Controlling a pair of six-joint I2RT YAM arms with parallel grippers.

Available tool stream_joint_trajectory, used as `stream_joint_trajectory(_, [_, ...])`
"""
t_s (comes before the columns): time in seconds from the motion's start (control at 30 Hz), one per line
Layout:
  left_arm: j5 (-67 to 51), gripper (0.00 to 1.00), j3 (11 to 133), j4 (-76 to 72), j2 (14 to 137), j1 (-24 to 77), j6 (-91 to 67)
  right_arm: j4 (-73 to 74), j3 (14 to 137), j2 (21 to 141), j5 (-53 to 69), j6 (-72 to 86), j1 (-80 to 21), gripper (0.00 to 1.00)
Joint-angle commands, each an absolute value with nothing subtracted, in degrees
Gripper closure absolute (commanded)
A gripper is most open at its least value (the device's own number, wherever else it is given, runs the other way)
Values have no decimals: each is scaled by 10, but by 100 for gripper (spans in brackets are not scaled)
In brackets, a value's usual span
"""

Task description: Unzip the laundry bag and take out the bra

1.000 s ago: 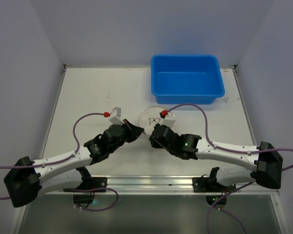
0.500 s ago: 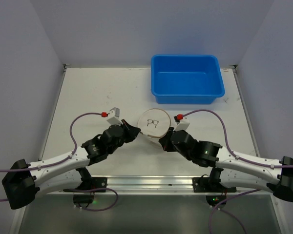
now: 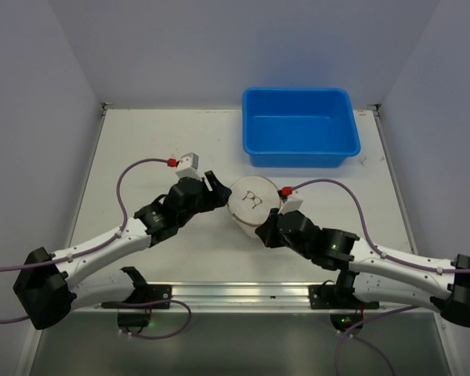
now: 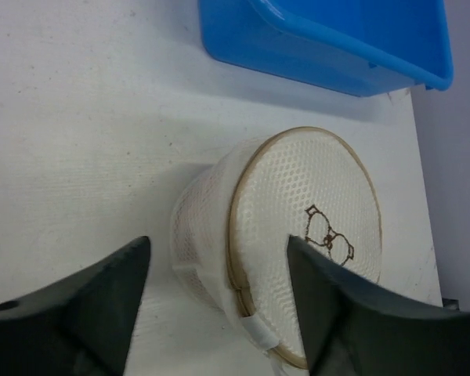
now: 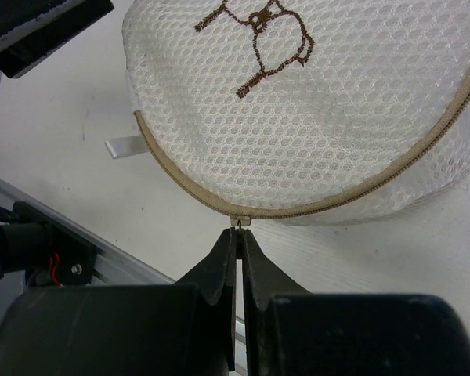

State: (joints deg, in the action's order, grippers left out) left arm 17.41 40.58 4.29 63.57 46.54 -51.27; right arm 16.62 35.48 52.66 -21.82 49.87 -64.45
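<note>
Change noted: the left gripper (image 4: 217, 262) has gone from clenched to released, its black fingers (image 4: 86, 305) now spread at the left edge of the small round drum-shaped white mesh laundry bag (image 3: 251, 202); whether they touch it, cannot tell.

The right gripper (image 5: 239, 243) has swung to the bag's near side and is clenched, tips meeting at the small metal zipper pull (image 5: 239, 222) and apparently pinching it; the bag has rotated and tipped.

Judgement: pull secured, left about to brace; unzipping not yet begun, as the tan zipper band (image 5: 337, 200) reads closed along its visible arc.

Bag sits mid-table, near the rigid blue plastic tub (image 3: 298, 125) but apart from it.

Materials: soft honeycomb mesh, semi-sheer; flat circular top with brown bra outline (image 5: 258, 31); white fabric tab (image 5: 117, 146) at the side; bra itself not discernible.
</note>
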Motion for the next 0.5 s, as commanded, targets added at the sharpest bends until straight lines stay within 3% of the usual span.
stream_joint_trajectory(0.0, [167,17,418,97,611,459,-518,172,381,520,-215,491,-644,100])
stream_joint_trajectory(0.07, [139,1,403,102,583,461,-546,171,393,533,-216,495,-644,100])
stream_joint_trajectory(0.27, [125,0,363,101,551,511,-607,155,423,570,-208,504,-645,100])
stream_joint_trajectory(0.43, [105,13,349,26,622,543,-628,135,419,587,-195,506,-644,100])
stream_joint_trajectory(0.47, [101,21,349,15,630,543,-630,136,420,590,-193,506,-644,100])
